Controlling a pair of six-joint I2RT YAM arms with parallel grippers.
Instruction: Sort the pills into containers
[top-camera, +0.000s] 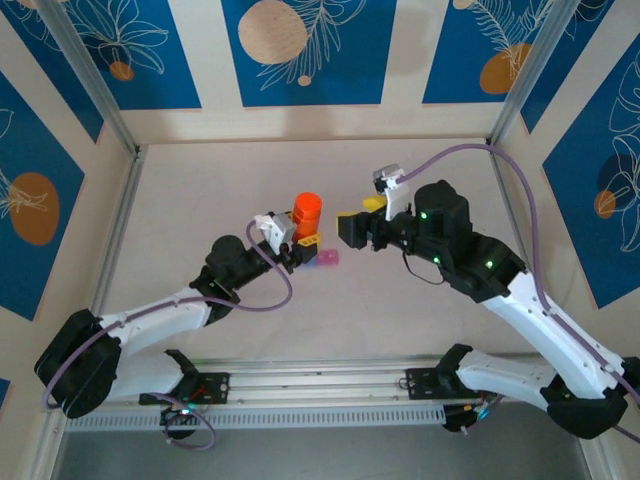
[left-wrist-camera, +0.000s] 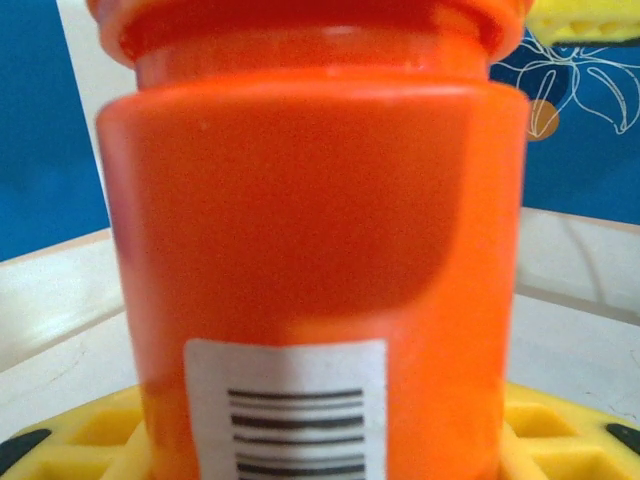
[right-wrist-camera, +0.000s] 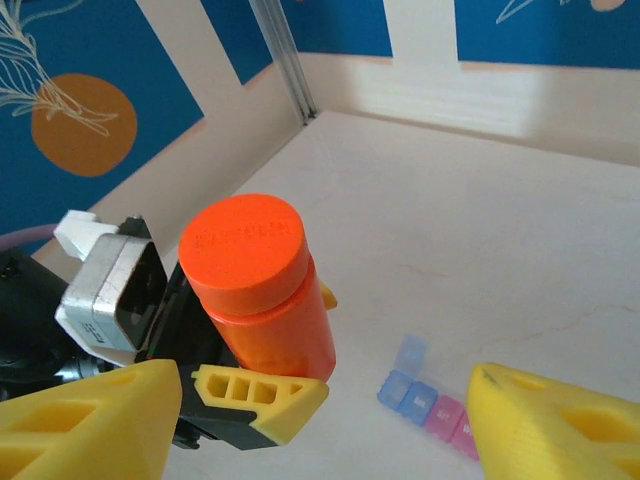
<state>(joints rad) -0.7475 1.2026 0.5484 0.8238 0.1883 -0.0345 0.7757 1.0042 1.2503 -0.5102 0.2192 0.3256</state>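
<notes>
Containers: one short strip of joined translucent boxes, blue at one end, purple between, pink at the other; lying flat on the pale bench, mid-bench in the top view; blue end box has its lid flipped up and open; pink end partly hidden; contents too small to tell.

Orange bottle with white, black-barred label; translucent blue, purple, pink containers lower right; blue wall panels, white leaf lines, orange discs.
</notes>
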